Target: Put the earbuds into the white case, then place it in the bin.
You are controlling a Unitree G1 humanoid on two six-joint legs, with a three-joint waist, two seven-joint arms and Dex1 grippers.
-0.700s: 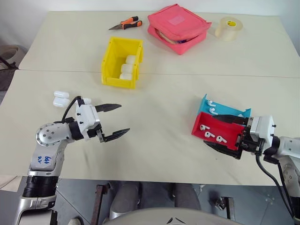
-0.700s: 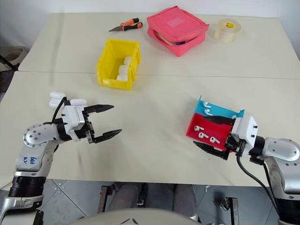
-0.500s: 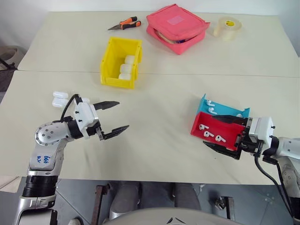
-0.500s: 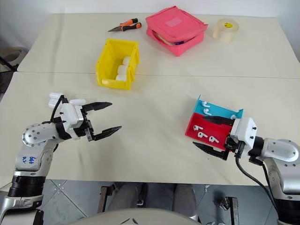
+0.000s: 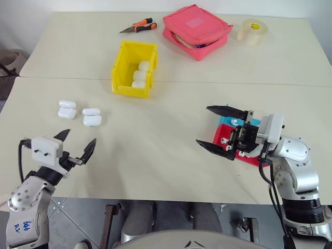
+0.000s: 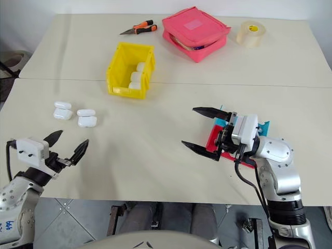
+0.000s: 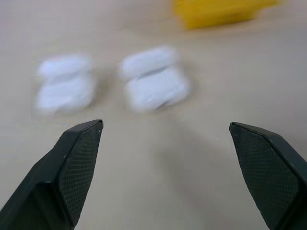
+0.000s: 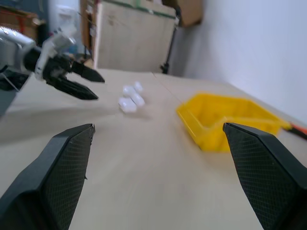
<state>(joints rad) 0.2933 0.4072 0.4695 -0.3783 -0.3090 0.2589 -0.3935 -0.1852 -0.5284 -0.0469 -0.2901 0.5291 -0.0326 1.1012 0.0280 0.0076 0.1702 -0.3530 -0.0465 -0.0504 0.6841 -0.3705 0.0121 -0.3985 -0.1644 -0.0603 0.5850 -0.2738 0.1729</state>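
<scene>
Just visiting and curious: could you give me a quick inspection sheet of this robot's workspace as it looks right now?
Surface: beige table, two tops butted with a seam.
Job's things: yellow bin holding three white cases; two more white cases on the table's left; earbuds in the red tray and the blue tray behind it, mostly hidden by the right gripper.
Clutter: orange-handled pliers, pink pouch, tape roll at the far edge.
Grippers: left gripper open, empty, near the loose cases; right gripper open, empty, before the trays.
Cables: black cable along each forearm.
Surroundings: white wall, grey tiled floor.
</scene>
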